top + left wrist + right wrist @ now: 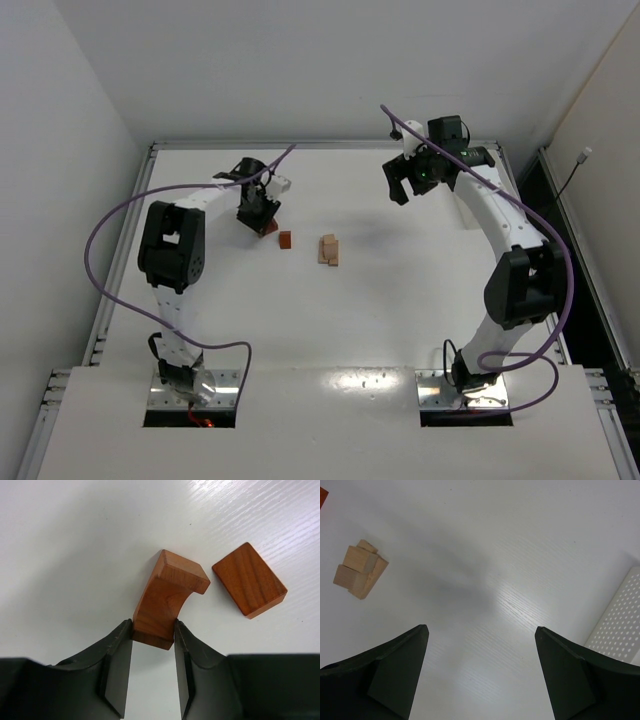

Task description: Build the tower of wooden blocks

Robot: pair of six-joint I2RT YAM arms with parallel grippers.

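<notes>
One glossy, faintly grained white worktop; left gripper pinches a notched reddish-brown wooden block, right gripper spread wide.

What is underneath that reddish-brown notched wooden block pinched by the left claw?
White table and another reddish-brown block show around the reddish-brown notched wooden block in the left gripper. The spot directly beneath is covered by the block, so contact is unclear.

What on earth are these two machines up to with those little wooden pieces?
The left end effector is closed on a notched reddish-brown block, right beside a flat reddish-brown block lying on the white table. A small cluster of pale tan blocks sits near the middle, untouched. The right end effector is open and holds nothing, away from the blocks. No finished tower stands yet.
</notes>
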